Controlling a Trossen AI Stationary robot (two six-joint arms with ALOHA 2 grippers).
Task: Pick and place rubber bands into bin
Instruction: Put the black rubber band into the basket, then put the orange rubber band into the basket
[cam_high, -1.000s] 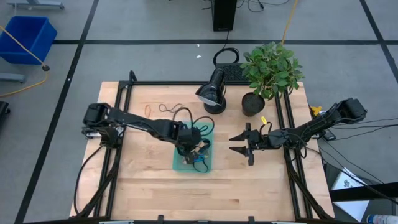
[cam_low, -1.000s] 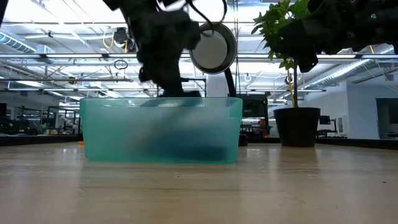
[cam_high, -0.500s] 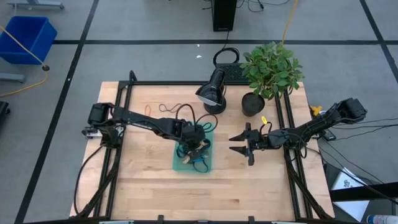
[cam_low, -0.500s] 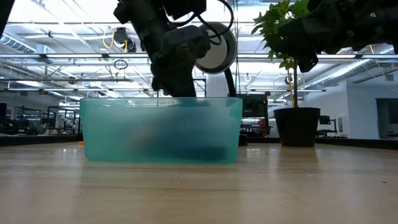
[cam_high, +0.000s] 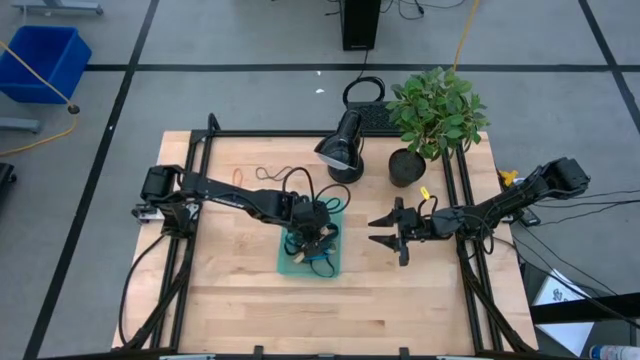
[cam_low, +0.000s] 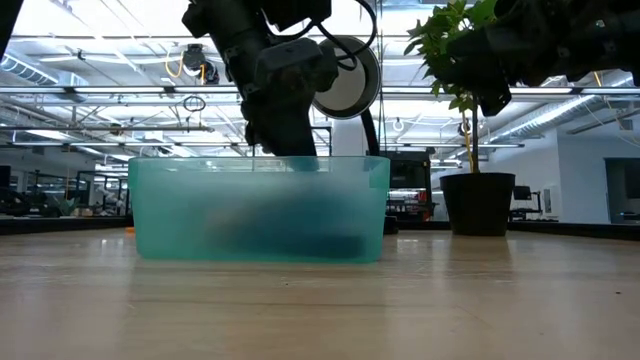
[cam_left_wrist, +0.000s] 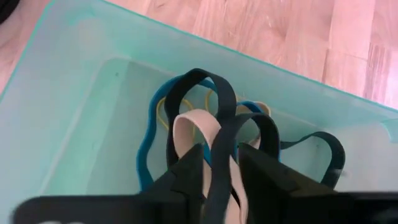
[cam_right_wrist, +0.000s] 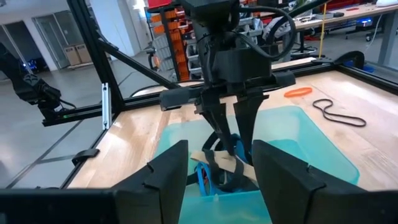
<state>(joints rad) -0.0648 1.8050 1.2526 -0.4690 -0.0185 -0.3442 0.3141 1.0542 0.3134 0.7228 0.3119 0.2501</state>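
I have the left pincer (cam_high: 316, 238) down inside the teal bin (cam_high: 289, 262), which sits near the middle of the desk (cam_high: 240, 300). Its fingers (cam_left_wrist: 186, 171) are opening, letting go of a black band (cam_left_wrist: 219, 140) and a tan band (cam_left_wrist: 193, 127), which hang over a blue band (cam_left_wrist: 146, 162) lying on the bin floor. An orange band (cam_right_wrist: 297, 92) and another black band (cam_right_wrist: 339, 113) lie on the desk beyond the bin. My right pincer (cam_high: 385, 231) hovers spread open beside the bin, holding nothing
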